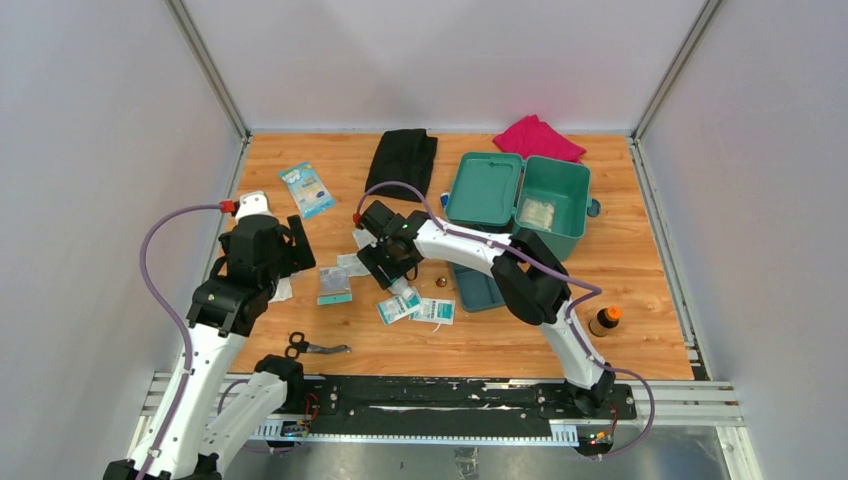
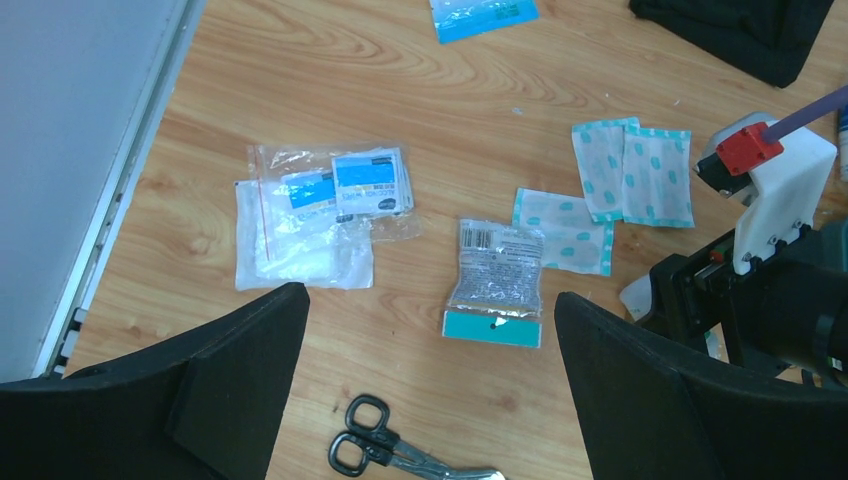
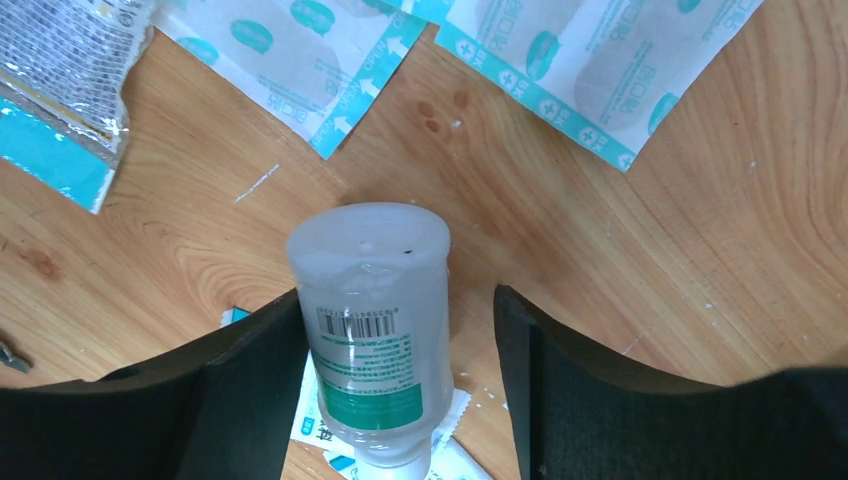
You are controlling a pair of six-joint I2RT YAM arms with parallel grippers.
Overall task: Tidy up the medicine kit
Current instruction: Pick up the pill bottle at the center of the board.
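The right gripper [image 3: 395,298] hangs low over the table with its jaws apart and a translucent plastic bottle with a green label [image 3: 375,330] lying between them. The left finger [image 3: 250,370] appears to be against the bottle's side, while the right finger [image 3: 560,380] stands clear of it, so nothing is clamped yet. The bottle's long axis runs along the fingers, flat base pointing away from the wrist and cap end toward it. Closing would therefore squeeze it across its narrow width. Its lower end rests on white-and-teal paper plaster sachets [image 3: 590,70] scattered on the wooden table [image 3: 620,250].

From this claw the teal-green rectangular plastic medicine kit [image 1: 572,190] lies well off to the right and farther back, lid [image 1: 485,187] thrown open. The right arm is plainly nearer both bottle and kit, so the carry looks to be its job.

The left gripper [image 2: 430,300] hovers wide open above a clear foil packet with a teal strip [image 2: 495,280], holding nothing.
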